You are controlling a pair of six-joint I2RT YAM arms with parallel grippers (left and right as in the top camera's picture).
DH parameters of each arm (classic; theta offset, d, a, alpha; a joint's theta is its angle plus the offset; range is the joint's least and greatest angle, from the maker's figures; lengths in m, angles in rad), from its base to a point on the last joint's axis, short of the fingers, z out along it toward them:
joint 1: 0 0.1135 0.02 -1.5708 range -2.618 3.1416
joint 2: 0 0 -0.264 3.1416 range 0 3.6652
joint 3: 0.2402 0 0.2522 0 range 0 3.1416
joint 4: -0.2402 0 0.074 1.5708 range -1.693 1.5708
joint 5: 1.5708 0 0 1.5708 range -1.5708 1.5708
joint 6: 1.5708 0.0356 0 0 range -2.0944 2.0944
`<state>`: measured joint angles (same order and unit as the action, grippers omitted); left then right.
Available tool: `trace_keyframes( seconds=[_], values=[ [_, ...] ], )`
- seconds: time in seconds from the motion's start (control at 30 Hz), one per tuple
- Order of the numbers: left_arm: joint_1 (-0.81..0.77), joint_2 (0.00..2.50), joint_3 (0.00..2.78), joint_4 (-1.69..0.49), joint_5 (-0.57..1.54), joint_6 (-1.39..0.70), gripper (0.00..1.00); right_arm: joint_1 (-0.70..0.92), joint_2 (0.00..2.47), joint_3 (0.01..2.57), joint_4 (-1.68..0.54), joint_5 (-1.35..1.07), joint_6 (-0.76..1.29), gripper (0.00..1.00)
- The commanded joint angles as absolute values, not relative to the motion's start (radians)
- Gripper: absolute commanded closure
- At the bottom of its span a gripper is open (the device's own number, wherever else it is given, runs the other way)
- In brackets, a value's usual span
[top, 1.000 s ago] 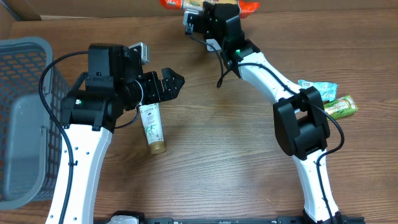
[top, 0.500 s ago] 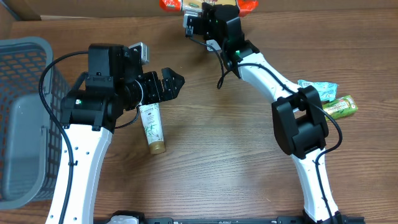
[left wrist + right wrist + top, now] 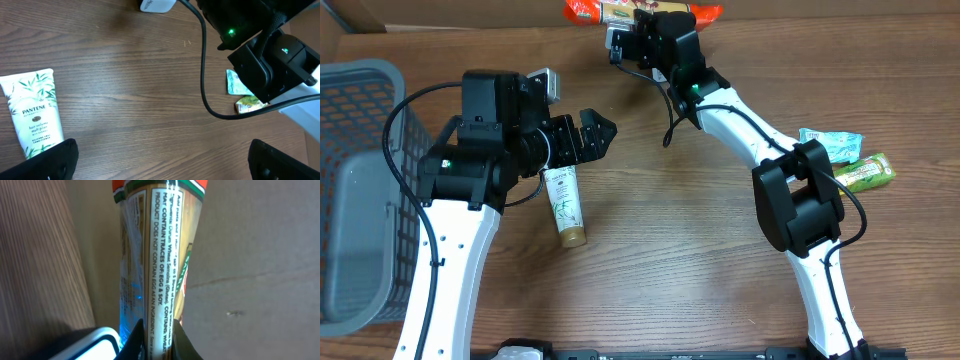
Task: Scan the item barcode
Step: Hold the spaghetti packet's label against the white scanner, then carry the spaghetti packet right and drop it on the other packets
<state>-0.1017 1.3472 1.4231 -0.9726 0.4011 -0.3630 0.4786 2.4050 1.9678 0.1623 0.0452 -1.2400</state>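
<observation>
Table (image 3: 680, 260): brown wood-grain top, matte. Basket (image 3: 350, 100) sat at its left edge: grey plastic, mesh walls, rounded rim. Cardboard (image 3: 240, 255) stood along the far edge, plain and flat, with one crease.

Left gripper (image 3: 598, 133) hung released over mid-table. Its black jaws were wide apart with nothing between them.

Right gripper (image 3: 156, 339) was at the far edge, clenched on the packet (image 3: 160, 255). We saw its fingertips pinching the packet's printed seam. The packet was glossy film, long and tubular, with orange ends and a white strip of small print facing the wrist camera. It lay crosswise in front of the cardboard. We could not tell whether it touched the table.

Tube (image 3: 565, 205): soft white plastic, leaf print, gold cap at the near end. It lay flat on the table, its top end hidden under the left gripper from overhead.

Teal pack (image 3: 832, 143) and green pack (image 3: 866, 172): crinkly sachets, close together near the right edge, just beside the right arm's elbow, and that arm's wrist joint blocked part of them from the left wrist.
</observation>
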Motion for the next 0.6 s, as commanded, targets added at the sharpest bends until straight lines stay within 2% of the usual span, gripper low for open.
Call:
trace_keyframes(
  seconds=[0.0,0.17,0.3,0.4,0.57],
  values=[
    [-0.105,1.354,1.443,-0.968,0.415,-0.344,0.00,0.483,2.346,2.011,0.187,0.039,-1.116,0.96],
    [-0.105,1.354,1.443,-0.968,0.415,-0.344,0.00,0.480,2.272,2.011,0.153,0.059,-0.984,0.96],
    [-0.105,1.354,1.443,-0.968,0.415,-0.344,0.00,0.458,2.153,2.011,0.021,0.068,-0.801,0.96],
    [-0.105,1.354,1.443,-0.968,0.415,-0.344,0.00,0.430,2.041,2.011,-0.136,0.040,-0.563,0.96],
    [-0.105,1.354,1.443,-0.968,0.415,-0.344,0.01,0.341,1.830,2.011,-0.539,-0.128,-0.072,0.96]
  ],
)
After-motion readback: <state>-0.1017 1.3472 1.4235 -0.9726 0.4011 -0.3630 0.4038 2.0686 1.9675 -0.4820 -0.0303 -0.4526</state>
